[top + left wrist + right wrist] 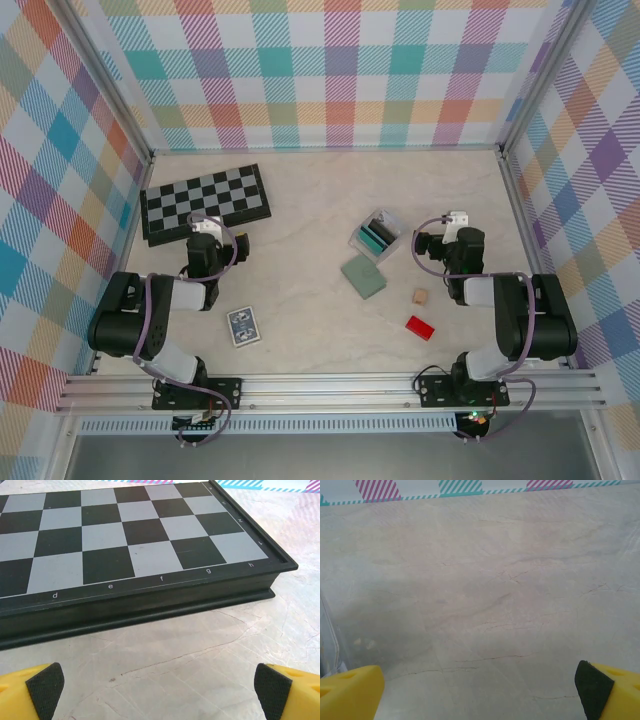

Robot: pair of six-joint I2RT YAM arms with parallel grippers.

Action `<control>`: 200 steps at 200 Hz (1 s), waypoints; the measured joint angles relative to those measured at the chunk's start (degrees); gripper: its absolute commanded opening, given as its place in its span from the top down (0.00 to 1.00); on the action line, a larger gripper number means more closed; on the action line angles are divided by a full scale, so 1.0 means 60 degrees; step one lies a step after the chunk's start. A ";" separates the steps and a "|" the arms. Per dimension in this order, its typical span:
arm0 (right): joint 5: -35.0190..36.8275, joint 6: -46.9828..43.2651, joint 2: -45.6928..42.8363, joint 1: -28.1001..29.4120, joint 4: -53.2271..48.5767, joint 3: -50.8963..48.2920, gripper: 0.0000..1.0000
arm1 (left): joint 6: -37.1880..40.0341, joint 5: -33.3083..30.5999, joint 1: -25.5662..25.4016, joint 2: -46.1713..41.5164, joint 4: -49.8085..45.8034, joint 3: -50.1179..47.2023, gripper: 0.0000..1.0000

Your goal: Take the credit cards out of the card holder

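While wide apart and empty, left fingers (30,692) and right fingers (612,695) over marbled table (310,200), plaid walls (330,70) around

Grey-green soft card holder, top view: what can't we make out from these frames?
- Credit cards inside the grey-green soft card holder: top view, it lies folded, its cover hides the slots.
- Clear plastic tray: right wrist view, cut off by the left edge.
- Black-and-grey chessboard: left wrist view, cut off by left and top edges.
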 measured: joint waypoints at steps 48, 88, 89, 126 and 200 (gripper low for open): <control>0.0000 0.0000 0.0000 0.0000 -0.0058 0.0000 0.00 | 0.0000 0.0000 0.0000 0.0000 0.0000 0.0000 0.00; 0.0000 0.0000 0.0000 0.0000 -0.0069 0.0000 0.00 | 0.0000 0.0000 0.0000 0.0000 0.0000 0.0000 0.00; 0.0000 0.0000 0.0000 0.0000 -0.0069 0.0000 0.00 | 0.0000 0.0000 0.0000 0.0000 -0.0004 0.0000 0.00; 0.0000 0.0000 0.0000 0.0000 -0.0069 0.0000 0.00 | 0.0000 0.0000 0.0000 0.0000 -0.0004 0.0000 0.00; 0.0004 0.0000 -0.0051 0.0000 -0.0142 0.0000 0.00 | -0.0011 -0.0087 0.0000 -0.0062 -0.0135 0.0000 0.00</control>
